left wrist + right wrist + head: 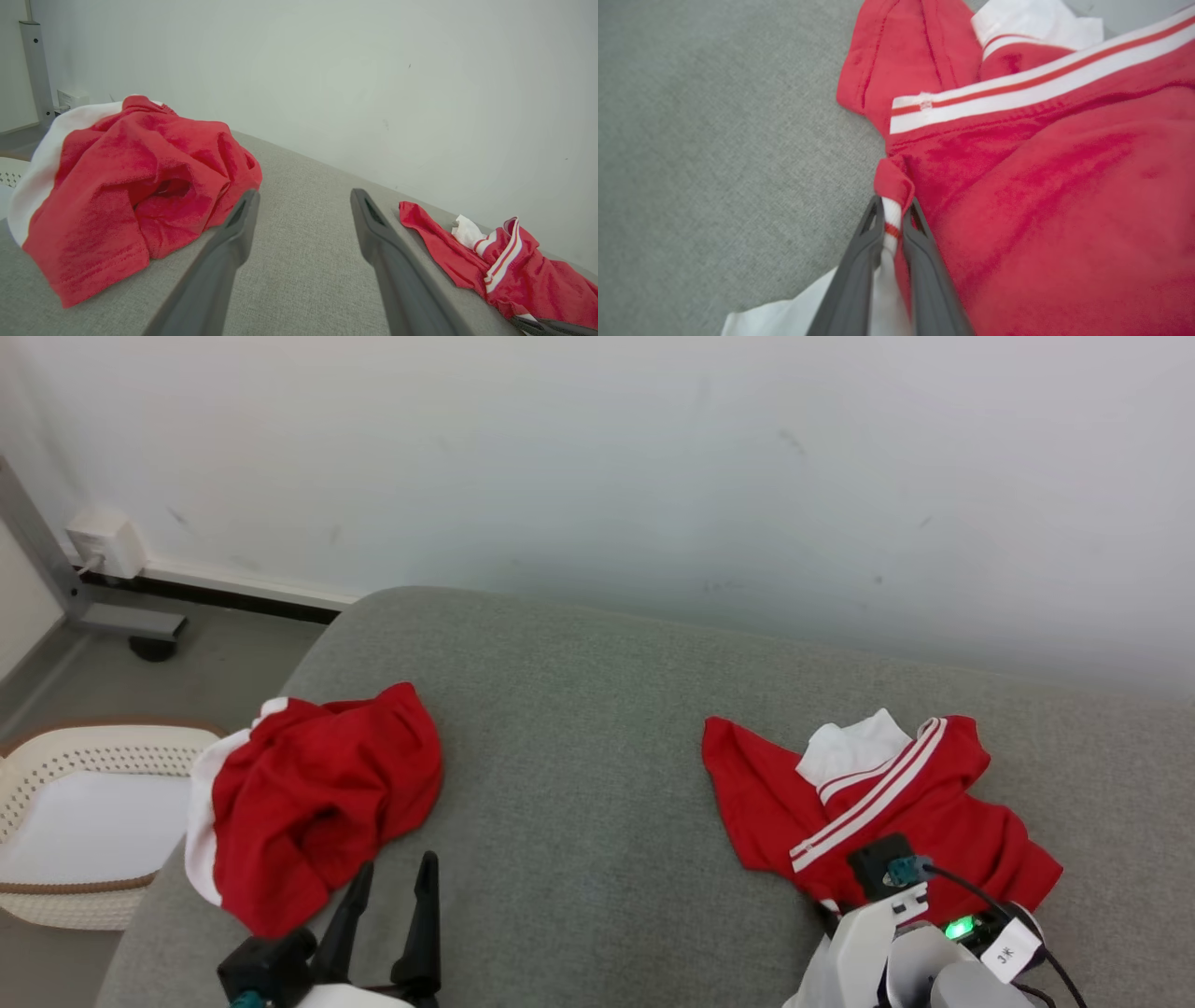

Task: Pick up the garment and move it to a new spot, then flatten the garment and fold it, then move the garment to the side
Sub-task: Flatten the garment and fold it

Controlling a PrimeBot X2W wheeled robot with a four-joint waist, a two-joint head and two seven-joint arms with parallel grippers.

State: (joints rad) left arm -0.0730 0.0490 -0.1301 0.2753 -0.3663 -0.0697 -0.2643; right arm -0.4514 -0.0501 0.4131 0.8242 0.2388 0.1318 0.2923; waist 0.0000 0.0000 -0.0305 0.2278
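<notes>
The garment [934,803] is red with white stripes and white parts, and lies crumpled at the right of the grey cushion [579,728]. In the right wrist view my right gripper [893,210] is shut on a rolled red-and-white hem of the garment [1041,186], at its near left edge. In the head view the pale right wrist [887,905] hangs over the garment's near edge and hides the fingers. My left gripper [397,868] stands open and holds nothing, just right of a second crumpled red and white garment [317,793]. In the left wrist view, the left gripper [303,196] has bare cushion between its fingers.
A white perforated basket [56,747] stands on the floor beyond the cushion's left edge. The wall runs close behind the cushion. A grey metal post [37,551] and a wall socket [103,541] are at the far left.
</notes>
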